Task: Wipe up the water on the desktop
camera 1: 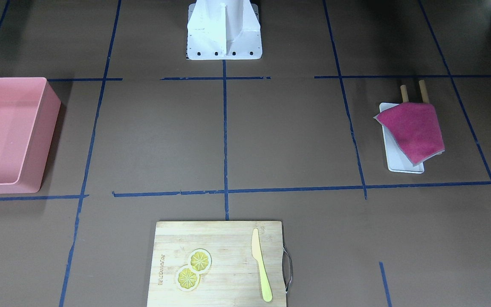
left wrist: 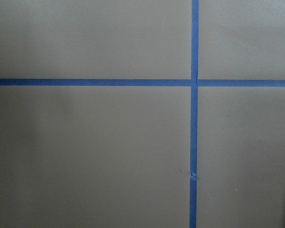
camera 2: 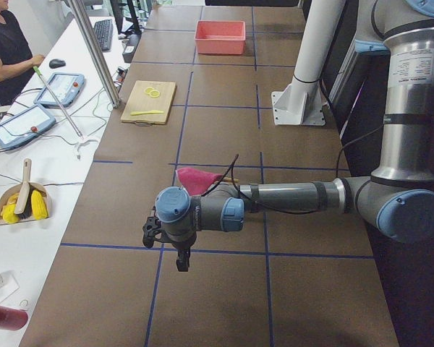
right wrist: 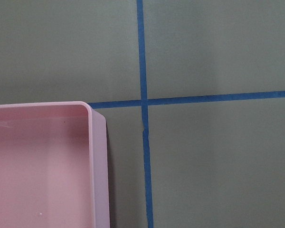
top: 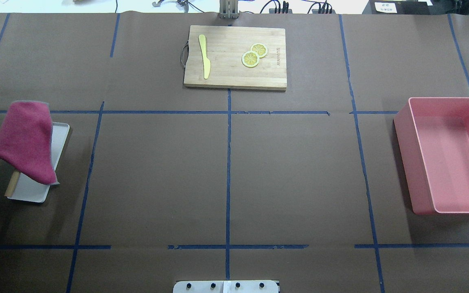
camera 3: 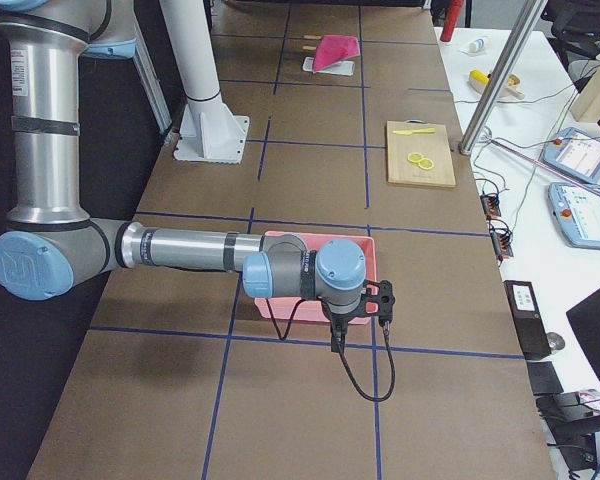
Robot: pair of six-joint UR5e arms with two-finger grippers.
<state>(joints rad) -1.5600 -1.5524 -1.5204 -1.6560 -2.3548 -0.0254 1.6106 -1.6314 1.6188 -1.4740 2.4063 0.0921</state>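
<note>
The desktop (top: pixel 157 171) is a matte brown tabletop marked by blue tape lines; I see no water on it in any view. A magenta cloth (top: pixel 25 142) hangs over a small wooden rack on a white tray (top: pixel 31 189) at my far left. My left gripper (camera 2: pixel 181 262) shows only in the exterior left view, hanging above the table to the left of the cloth (camera 2: pixel 199 179); I cannot tell if it is open or shut. My right gripper (camera 3: pixel 337 343) shows only in the exterior right view, above a pink bin (camera 3: pixel 355 245); I cannot tell its state. The wrist views show no fingers.
The pink bin (top: pixel 405 162) stands at the right end and looks empty. A bamboo cutting board (top: pixel 226 69) at the far edge carries a yellow knife (top: pixel 204 57) and two lemon slices (top: pixel 250 59). The robot's white base (top: pixel 226 286) is at the near edge.
</note>
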